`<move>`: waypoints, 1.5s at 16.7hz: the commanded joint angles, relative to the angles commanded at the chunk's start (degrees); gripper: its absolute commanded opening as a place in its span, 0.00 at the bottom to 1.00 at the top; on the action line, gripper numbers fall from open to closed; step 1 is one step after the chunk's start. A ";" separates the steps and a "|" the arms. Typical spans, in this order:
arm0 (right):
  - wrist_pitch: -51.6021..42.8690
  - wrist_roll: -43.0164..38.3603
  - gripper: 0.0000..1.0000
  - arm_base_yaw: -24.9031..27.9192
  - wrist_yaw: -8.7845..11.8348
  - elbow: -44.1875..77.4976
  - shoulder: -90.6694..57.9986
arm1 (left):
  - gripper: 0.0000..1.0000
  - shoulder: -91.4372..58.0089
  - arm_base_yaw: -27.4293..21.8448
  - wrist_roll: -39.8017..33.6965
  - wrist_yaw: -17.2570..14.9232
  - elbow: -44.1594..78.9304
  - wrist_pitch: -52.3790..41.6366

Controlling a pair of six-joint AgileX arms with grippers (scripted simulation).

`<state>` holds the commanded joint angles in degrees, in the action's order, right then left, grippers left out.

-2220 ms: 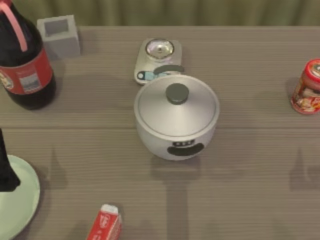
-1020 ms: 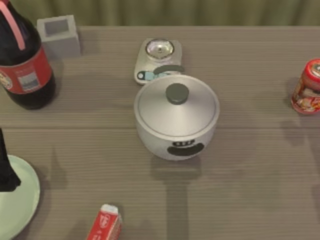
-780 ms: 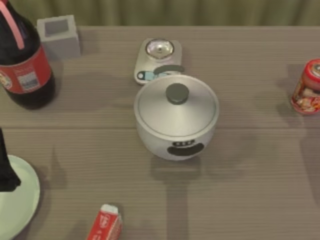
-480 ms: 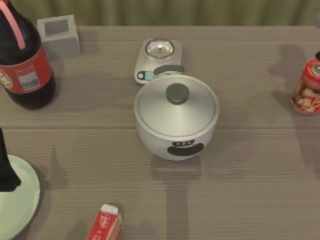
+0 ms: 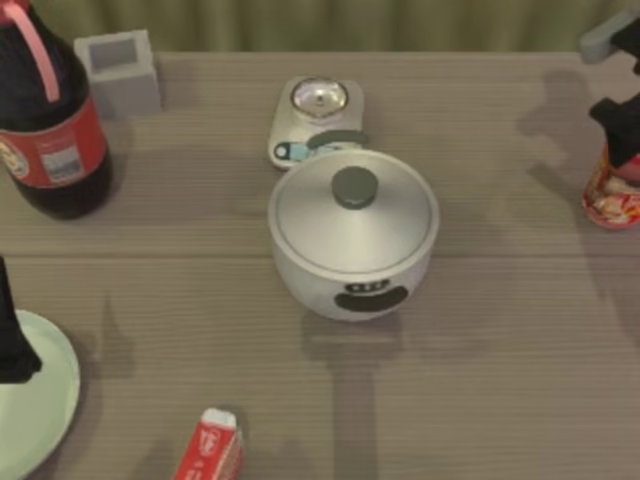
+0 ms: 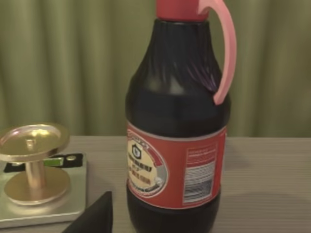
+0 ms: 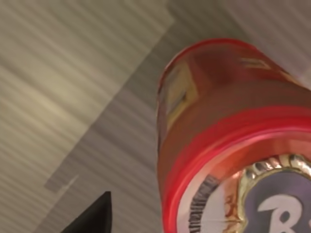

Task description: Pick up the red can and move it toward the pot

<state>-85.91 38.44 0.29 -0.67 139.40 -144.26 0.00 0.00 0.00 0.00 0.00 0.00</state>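
The red can (image 5: 610, 196) stands at the table's far right edge, its top partly covered by my right gripper (image 5: 621, 135), which hangs just above and behind it. In the right wrist view the can (image 7: 228, 141) looms close beside one dark fingertip (image 7: 93, 217); nothing is held and the jaws stand wide, so the gripper is open. The silver pot (image 5: 352, 232), with its lid and dark knob, sits at the table's middle, well left of the can. My left gripper (image 5: 10, 340) is parked at the left edge, open.
A big dark bottle (image 5: 48, 125) and a grey box (image 5: 118, 70) stand at the back left. A white kitchen scale (image 5: 316, 120) sits behind the pot. A pale green plate (image 5: 40, 400) and a red-and-white carton (image 5: 210, 448) are at the front left.
My right arm has come into the top view from the far right and now hangs over the red can, covering its top. The can, the pot and my left arm have not moved.
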 joint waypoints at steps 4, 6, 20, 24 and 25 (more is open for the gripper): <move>-0.11 0.21 1.00 0.05 0.04 0.72 -0.58 | 1.00 0.00 0.00 0.00 0.00 0.00 0.00; -0.02 0.15 1.00 -0.29 -0.01 0.58 -0.49 | 1.00 0.00 0.00 0.00 0.00 0.00 0.00; 12.28 0.18 0.92 0.09 0.06 -12.90 0.65 | 1.00 0.00 0.00 0.00 0.00 0.00 0.00; 12.28 0.18 0.62 0.09 0.06 -12.90 0.65 | 1.00 0.00 0.00 0.00 0.00 0.00 0.00; 12.28 0.18 0.55 0.09 0.06 -12.90 0.65 | 1.00 0.00 0.00 0.00 0.00 0.00 0.00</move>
<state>-73.63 38.62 0.38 -0.61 126.50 -143.61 0.00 0.00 0.00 0.00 0.00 0.00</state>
